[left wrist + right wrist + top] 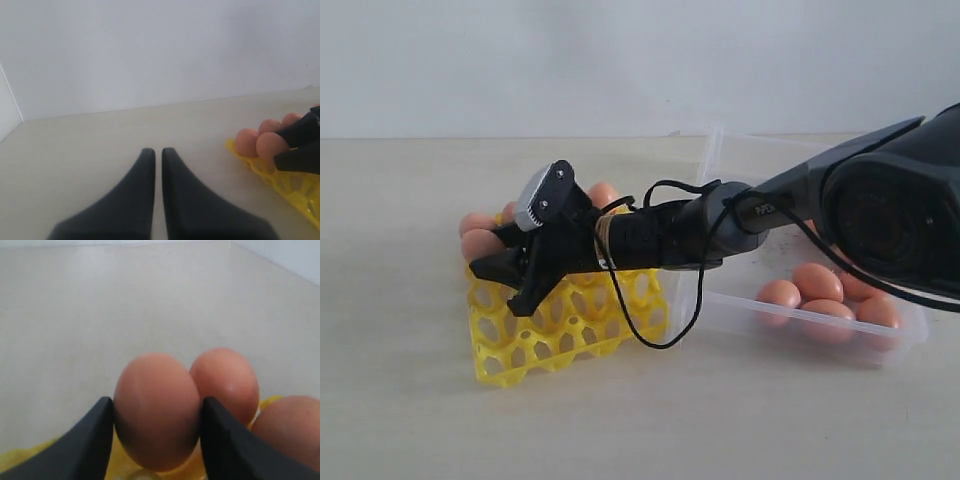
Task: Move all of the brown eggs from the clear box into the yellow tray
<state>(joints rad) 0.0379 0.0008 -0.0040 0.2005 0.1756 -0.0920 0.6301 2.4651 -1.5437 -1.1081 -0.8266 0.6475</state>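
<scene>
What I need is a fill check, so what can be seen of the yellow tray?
The yellow tray is a bright plastic lattice of open cups with raised pegs, lying on the table beside the clear box. Its far cups hold brown eggs; the near cups are empty. The right gripper, shut on an egg, is over it.

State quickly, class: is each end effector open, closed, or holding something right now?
Left end effector: closed, holding nothing.
Right end effector: closed on a brown egg at the yellow tray.
</scene>
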